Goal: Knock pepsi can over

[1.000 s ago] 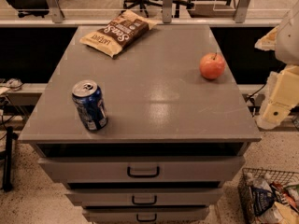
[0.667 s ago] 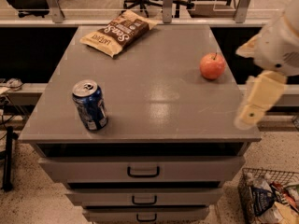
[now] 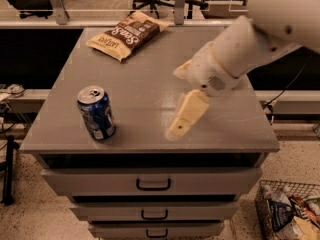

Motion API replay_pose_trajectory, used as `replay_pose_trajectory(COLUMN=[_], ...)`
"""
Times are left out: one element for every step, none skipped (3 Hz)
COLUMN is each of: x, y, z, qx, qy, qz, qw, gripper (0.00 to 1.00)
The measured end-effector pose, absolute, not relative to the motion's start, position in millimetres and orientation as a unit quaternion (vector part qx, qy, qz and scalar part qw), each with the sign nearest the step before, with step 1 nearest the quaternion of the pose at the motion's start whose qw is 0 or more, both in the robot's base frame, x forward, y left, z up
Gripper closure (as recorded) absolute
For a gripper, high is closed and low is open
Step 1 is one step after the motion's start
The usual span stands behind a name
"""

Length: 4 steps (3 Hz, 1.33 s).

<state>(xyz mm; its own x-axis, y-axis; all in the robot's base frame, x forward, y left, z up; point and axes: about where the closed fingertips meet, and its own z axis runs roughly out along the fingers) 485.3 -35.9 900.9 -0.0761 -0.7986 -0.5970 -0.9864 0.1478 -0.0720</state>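
Note:
The pepsi can [image 3: 96, 113], blue with a silver top, stands upright near the front left of the grey cabinet top [image 3: 145, 69]. My gripper [image 3: 184, 118] hangs from the white arm that reaches in from the upper right. It is over the front middle of the cabinet top, to the right of the can and apart from it. The arm hides the right part of the top.
A brown-and-yellow chip bag [image 3: 128, 34] lies at the back of the cabinet top. Drawers with dark handles [image 3: 153, 185] are below the front edge. A wire basket [image 3: 290, 214] with packets stands on the floor at the lower right. Office chairs stand behind.
My arm has swung in from the right edge toward the middle of the cabinet top, closer to the can. It now covers the red apple. The can has not moved.

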Motion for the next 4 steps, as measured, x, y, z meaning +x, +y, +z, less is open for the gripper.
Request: replay_pose_trajectory(x=[492,491,488,484], y=[25,70,109,143], z=[891,885,885,888], qx=[-0.624,-0.604,-0.579,-0.553], qy=[0.674,0.648,0.626,0.608], qz=[0.243,0.294,0.344,0.39], qw=[0.312,0.358,0.394,0.415], gripper=[0.0,0.0,0.0,0.16])
